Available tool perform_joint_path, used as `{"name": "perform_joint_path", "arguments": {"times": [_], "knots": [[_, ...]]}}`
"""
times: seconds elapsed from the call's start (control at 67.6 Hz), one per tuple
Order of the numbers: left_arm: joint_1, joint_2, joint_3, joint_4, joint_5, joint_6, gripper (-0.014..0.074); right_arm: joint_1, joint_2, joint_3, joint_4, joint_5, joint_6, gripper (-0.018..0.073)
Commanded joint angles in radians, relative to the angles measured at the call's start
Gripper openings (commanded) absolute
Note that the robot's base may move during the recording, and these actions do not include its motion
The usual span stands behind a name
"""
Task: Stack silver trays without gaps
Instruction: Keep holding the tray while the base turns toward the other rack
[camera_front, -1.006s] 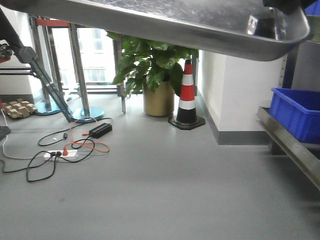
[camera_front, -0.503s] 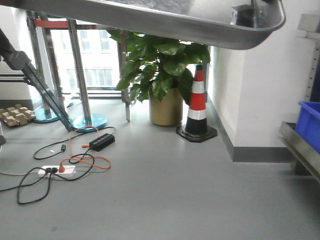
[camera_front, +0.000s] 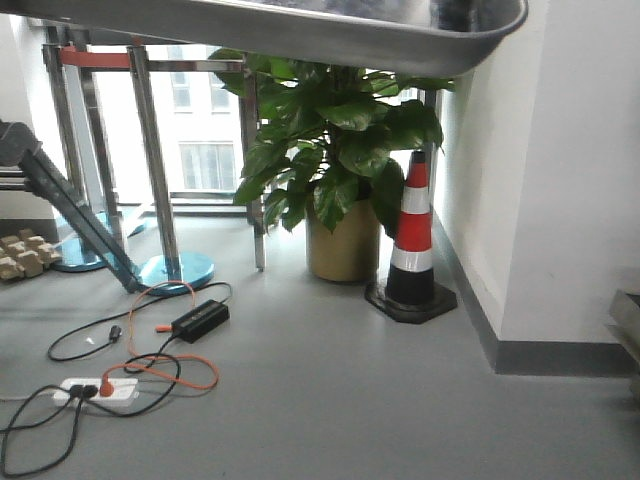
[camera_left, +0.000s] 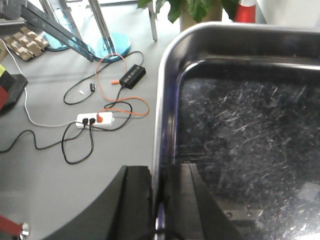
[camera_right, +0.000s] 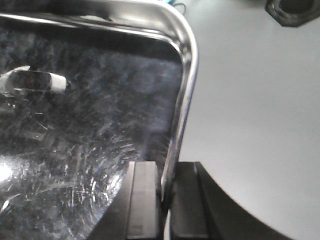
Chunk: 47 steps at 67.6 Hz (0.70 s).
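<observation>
We've got the tray (camera_front: 300, 30) up in the air with both arms on it. In the front view we only see its shiny underside running along the top of the picture, with the right end dipping a bit lower. The left gripper (camera_left: 160, 200) is clamped on the rim of one side, one finger outside and one inside the pan. The right gripper (camera_right: 165, 195) pinches the opposite rim the same way. The inside of the tray looks pretty scratched. Down on the grey floor (camera_front: 330, 400) we see a potted plant (camera_front: 340, 150), with a traffic cone (camera_front: 412, 250) just beside it by the white wall (camera_front: 570, 180). A power strip (camera_front: 95, 388) and loose cables (camera_front: 60, 440) lie off to the left.
</observation>
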Motion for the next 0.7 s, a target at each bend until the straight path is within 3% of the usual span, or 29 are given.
{"name": "perform_joint_path", "arguments": {"times": [0.0, 0.681], "knots": [[-0.014, 0.008, -0.005, -0.001, -0.143, -0.001, -0.0010, 0.016, -0.005, -0.014, 0.006, -0.243, -0.016, -0.0015], [-0.014, 0.008, -0.005, -0.001, -0.143, -0.001, -0.0010, 0.016, -0.005, -0.014, 0.006, -0.269, -0.016, -0.0015]]}}
